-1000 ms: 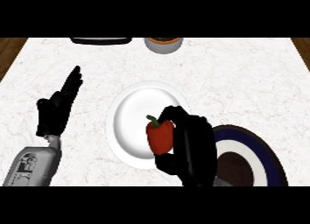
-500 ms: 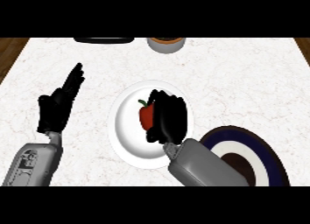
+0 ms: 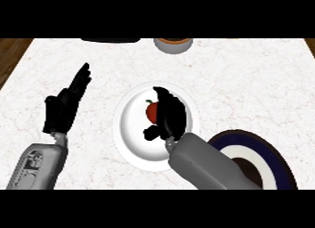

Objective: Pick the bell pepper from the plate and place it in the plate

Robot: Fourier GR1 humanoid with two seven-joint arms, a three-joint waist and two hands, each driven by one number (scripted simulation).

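R hand opens fingers + thumb beside bell pepper, over centre of white plate; pepper resting there. Other, dark-rimmed plate sits at 4 o'clock, w/o pepper. Set-down looks done; release under way, hand withdrawal left. L hand rests spread, 9 o'clock.

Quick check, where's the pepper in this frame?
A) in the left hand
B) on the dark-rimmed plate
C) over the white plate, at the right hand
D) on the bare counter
C: the pepper shows red against the white plate, with the right hand opening beside it on the right.
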